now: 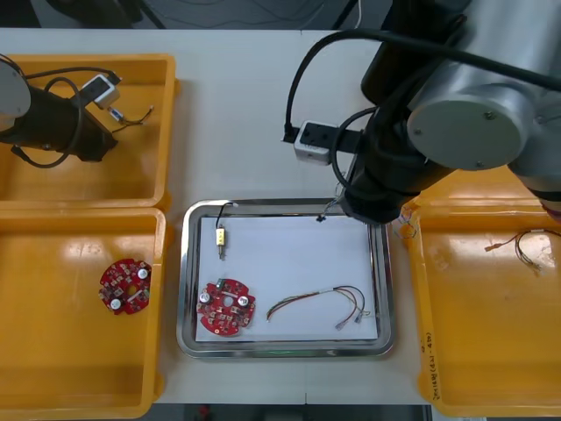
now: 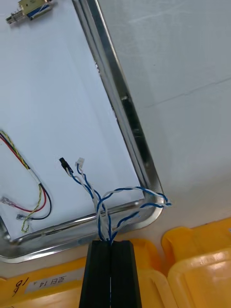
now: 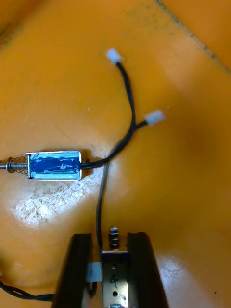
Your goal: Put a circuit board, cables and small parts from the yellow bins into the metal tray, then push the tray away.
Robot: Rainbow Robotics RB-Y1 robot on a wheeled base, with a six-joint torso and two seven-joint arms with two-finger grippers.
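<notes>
- In the right wrist view, clamped between the nearly closed fingers of the right tool (image 2: 110,244): a twisted blue and white cable (image 2: 103,204), looped over the corner rim of the metal tray (image 2: 121,107), with its black and white end plugs hanging above the white inside.
- On that white inside: a red and yellow cable (image 2: 30,202) near the plugs and a small metal part (image 2: 30,9) farther off. Just beside the tray corner: yellow bins (image 2: 202,272) on the pale worktop (image 2: 183,72).
- From the front, above the tray's far right corner: the right arm. Plain from there as well: a round red circuit board (image 1: 226,307) in the tray's near left corner, a second board (image 1: 124,286) in the near left bin (image 1: 53,351), and loose cables (image 1: 530,247) in the near right bin (image 1: 465,351).
- In the left wrist view, gripped in the left tool (image 3: 110,238), fingers apart by its width: a silvery metal part (image 3: 114,281), over the floor of the far left bin (image 1: 149,132).
- Just ahead of those fingers, flat on the bin floor: a blue-wrapped metal part (image 3: 54,165) with a black cable (image 3: 129,103) ending in two white plugs.
</notes>
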